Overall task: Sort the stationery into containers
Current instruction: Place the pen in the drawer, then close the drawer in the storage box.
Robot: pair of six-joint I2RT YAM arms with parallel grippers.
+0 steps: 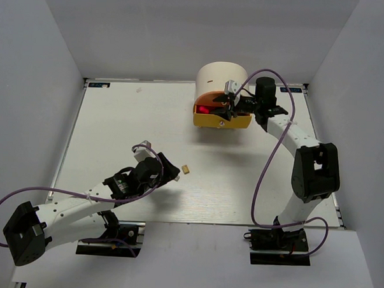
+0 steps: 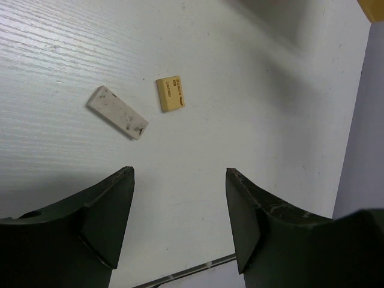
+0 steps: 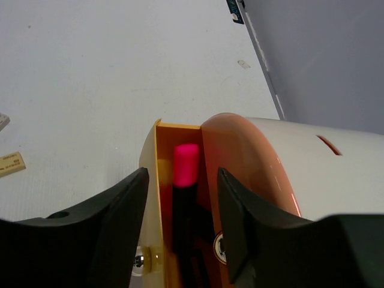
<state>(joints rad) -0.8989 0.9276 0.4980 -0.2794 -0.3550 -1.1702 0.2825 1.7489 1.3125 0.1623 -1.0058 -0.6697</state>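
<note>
Getting close, I reckon: right gripper (image 3: 182,180) is hovering, fingers apart, over the pink highlighter (image 3: 186,165) in the yellow drawer (image 3: 161,180); left gripper (image 2: 180,180), apart too, is facing the grey eraser (image 2: 117,112) and tan eraser (image 2: 170,93).

Pink-capped black highlighter (image 3: 185,183), yellow drawer (image 1: 222,122), tan eraser (image 2: 170,94), smudged grey eraser (image 2: 117,112)

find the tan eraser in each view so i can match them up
Top external: tan eraser near the picture's centre, nearer the arm bases than the open drawer.
Left wrist: upper middle, just right of the grey eraser.
Right wrist: far left edge, partly cut off.
Shared landmark: the open drawer, seen in the top and right wrist views.
</note>
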